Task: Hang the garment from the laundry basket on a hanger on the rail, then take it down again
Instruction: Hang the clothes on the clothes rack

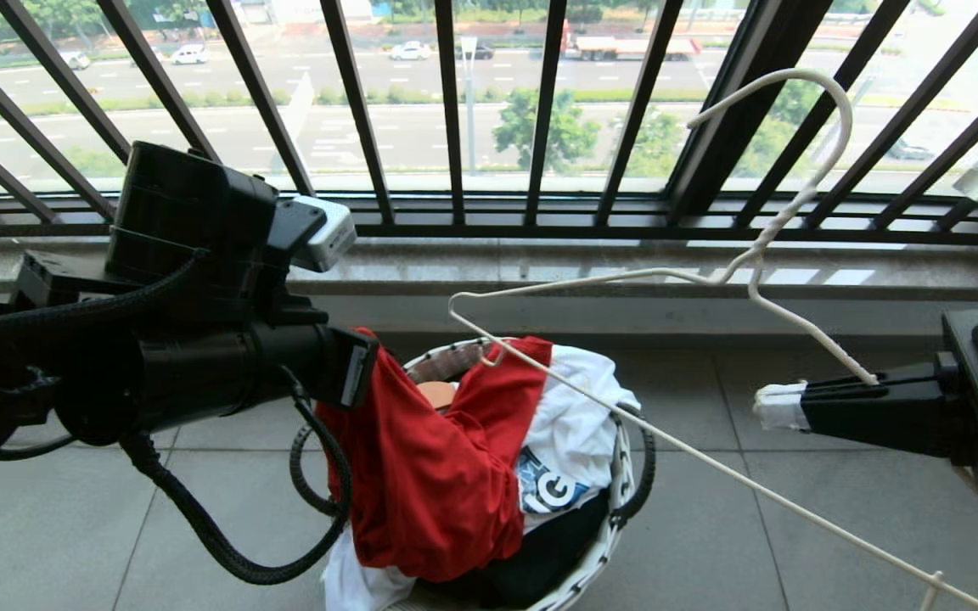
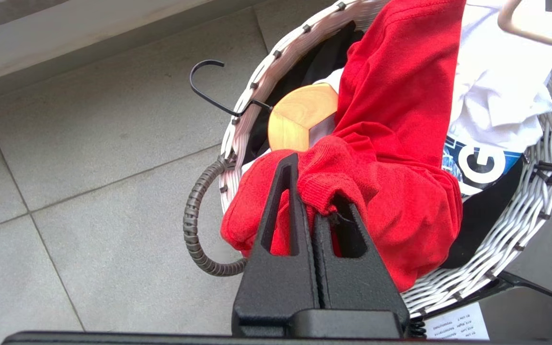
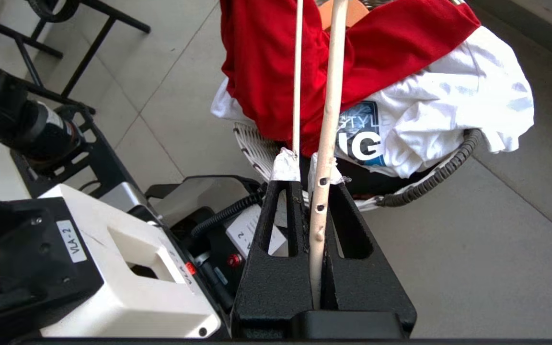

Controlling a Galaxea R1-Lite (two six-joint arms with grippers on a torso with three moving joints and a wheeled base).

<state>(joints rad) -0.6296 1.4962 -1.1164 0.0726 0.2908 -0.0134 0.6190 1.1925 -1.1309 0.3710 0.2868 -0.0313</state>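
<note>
Here the red T-shirt [image 1: 438, 475] is bunched up over the white woven basket [image 1: 604, 552] on the tiled floor [image 1: 795, 475], partly lifted off the pile. The left hand [image 2: 316, 201] is clamped tight on a fold of the red cloth, above the basket's left rim. Under the red shirt lie a white T-shirt [image 1: 578, 407] with blue print and a black shirt [image 1: 540, 560]; a wooden hanger [image 2: 300, 115] with a black hook pokes out of the basket too. The right hand [image 1: 782, 406] is closed on one arm of the thin cream wire hanger [image 1: 752, 263], held tilted above and to the right of the basket, hook up toward the black railing [image 1: 455, 110], its far corner just over the red shirt.
</note>
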